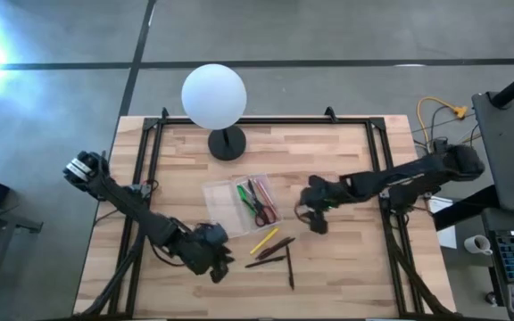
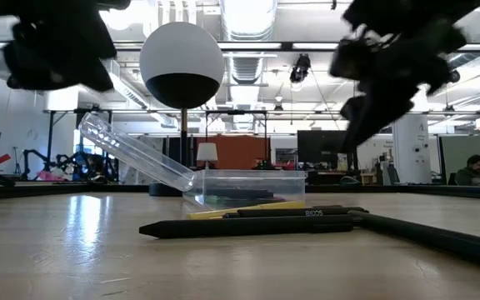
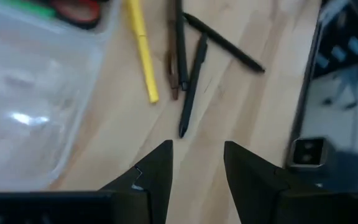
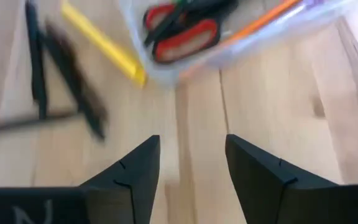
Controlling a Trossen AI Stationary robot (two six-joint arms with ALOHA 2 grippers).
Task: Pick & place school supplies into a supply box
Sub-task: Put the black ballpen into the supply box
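Hovering with both grippers empty above the wooden table (image 1: 346,152), I list what lies under me.

Right gripper (image 4: 188,171): fingers parted by a moderate gap, nothing between them, raised over bare wood just beside the clear shallow plastic supply box (image 1: 226,209).

Left gripper (image 3: 194,171): fingers likewise apart and holding nothing, near the table's front-left, pointing toward the loose items.

Supply box: mid-table, lid swung open and leaning back. Inside: red-handled scissors (image 4: 185,31), a green marker (image 1: 242,196) and a thin orange pencil (image 4: 263,22).

Outside the box, on the wood just in front of it: one yellow marker (image 3: 142,50), touching or nearly touching the box's corner; a brownish pen (image 3: 173,68) beside it; several slim dark pens (image 1: 275,254) in a loose fan, some crossing one another.

Handling, as I judge it: all are light, rigid sticks with smooth round barrels, apt to roll or slip aside when nudged. Best taken across the barrel near mid-length, so neither end droops. The crossed pens should be taken from the top one down, or a neighbour will be dragged along. The box looks light and may slide if bumped.

Also present: a white globe lamp on a black base (image 1: 213,96), behind the box, not for packing.
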